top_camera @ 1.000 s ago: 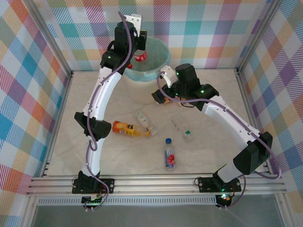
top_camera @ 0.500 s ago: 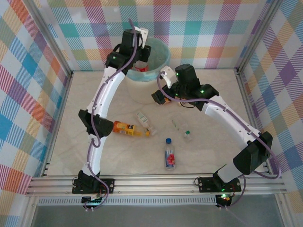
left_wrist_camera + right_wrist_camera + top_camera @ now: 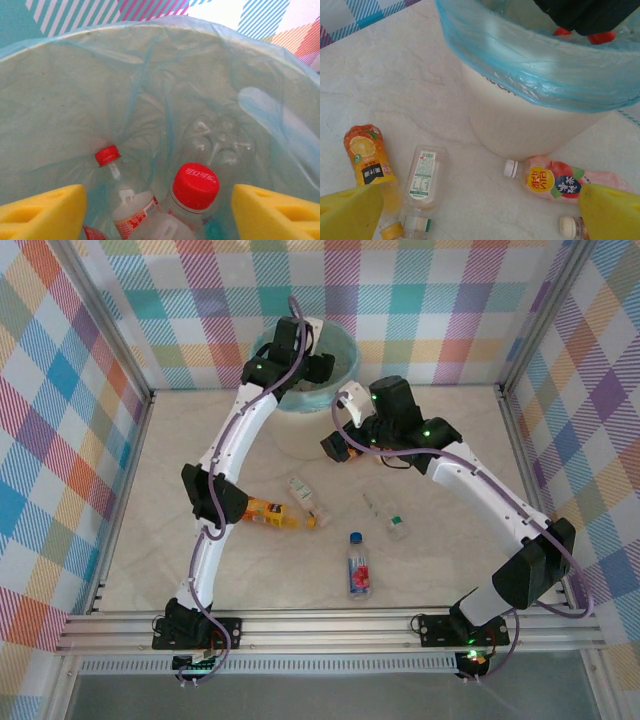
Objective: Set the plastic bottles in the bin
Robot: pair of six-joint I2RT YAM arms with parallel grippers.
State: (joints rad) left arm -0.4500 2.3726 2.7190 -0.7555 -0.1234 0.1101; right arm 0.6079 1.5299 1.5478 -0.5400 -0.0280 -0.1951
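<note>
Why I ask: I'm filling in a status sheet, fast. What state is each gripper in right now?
Left gripper: open, holding nothing, over the bin.
Right gripper: open, holding nothing.

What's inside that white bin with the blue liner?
In the bin, clear plastic bottles lie piled: two red caps show, plus a bare clear bottle behind them. The bin's bottom, and anything lower down, is hidden under them.

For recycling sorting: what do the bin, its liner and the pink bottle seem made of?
Bin: probably rigid plastic, smooth matte cream wall. Liner: thin translucent teal film, wrinkled and shiny. Pink bottle: likely plastic, glossy printed sleeve, white cap.
</note>
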